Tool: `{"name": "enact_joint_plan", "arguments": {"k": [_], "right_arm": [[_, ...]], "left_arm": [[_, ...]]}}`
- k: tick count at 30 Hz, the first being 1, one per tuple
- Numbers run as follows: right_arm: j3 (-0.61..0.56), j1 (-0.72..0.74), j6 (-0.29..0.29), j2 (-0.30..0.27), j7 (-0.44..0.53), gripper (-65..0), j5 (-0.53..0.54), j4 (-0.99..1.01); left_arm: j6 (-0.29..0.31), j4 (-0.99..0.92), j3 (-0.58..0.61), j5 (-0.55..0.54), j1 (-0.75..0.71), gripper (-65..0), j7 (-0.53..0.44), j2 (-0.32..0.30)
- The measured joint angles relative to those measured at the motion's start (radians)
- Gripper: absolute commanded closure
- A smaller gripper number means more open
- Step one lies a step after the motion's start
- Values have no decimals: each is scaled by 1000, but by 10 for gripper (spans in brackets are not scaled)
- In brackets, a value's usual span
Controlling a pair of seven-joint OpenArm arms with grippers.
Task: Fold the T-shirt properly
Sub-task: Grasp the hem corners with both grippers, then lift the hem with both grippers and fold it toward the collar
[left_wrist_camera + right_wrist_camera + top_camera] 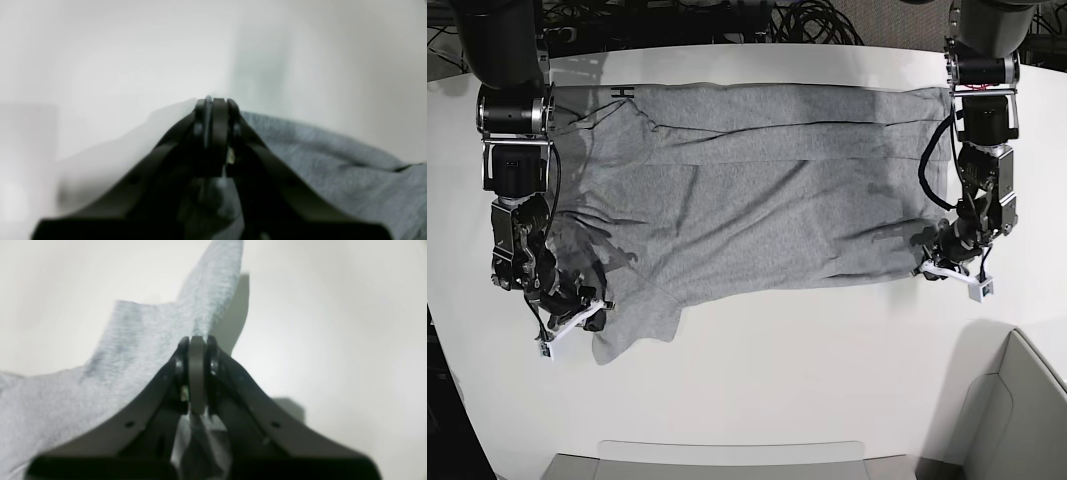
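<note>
Both hands, left (pixel 216 101) and right (pixel 197 339), pinch the T-shirt (pixel 757 200); wrist views blurred.

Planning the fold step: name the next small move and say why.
Probably lift both tools together and carry the near edge toward the far edge. The left tool and the right tool are both shut on the near corners of the T-shirt, which lies partly folded and bunched on the table.

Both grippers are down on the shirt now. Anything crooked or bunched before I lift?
Yes. The T-shirt lies uneven: its sleeve by the right gripper hangs below the near edge, wrinkled. The left gripper pinches the opposite corner. A strip of black lettering peeks out at the far edge.
</note>
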State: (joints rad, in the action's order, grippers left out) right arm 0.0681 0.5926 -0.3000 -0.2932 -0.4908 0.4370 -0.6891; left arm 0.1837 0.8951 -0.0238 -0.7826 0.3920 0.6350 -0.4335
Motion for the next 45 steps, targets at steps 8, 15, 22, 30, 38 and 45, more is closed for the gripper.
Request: {"name": "enact_joint_plan", "arguments": {"k": [8, 15, 22, 30, 38, 45], "right_arm": [[0, -11, 0, 6, -10, 0, -101, -111], [2, -90, 0, 3, -86, 0, -106, -272], [5, -183, 0, 1, -151, 0, -102, -462], [114, -266, 0, 2, -282, 0, -105, -613], [155, -349, 0, -5, -385, 0, -102, -789], [163, -463, 0, -7, -410, 0, -102, -931]], "left_arm": [[4, 81, -57, -3, -40, 0, -3, 0], [5, 187, -58, -2, -67, 0, 69, -4], [-2, 261, -58, -2, -134, 0, 77, -4], [-1, 384, -192, -2, -214, 0, 179, -4], [3, 506, -246, -3, -225, 0, 330, 0], [5, 638, -261, -3, -351, 0, 369, 2]]}}
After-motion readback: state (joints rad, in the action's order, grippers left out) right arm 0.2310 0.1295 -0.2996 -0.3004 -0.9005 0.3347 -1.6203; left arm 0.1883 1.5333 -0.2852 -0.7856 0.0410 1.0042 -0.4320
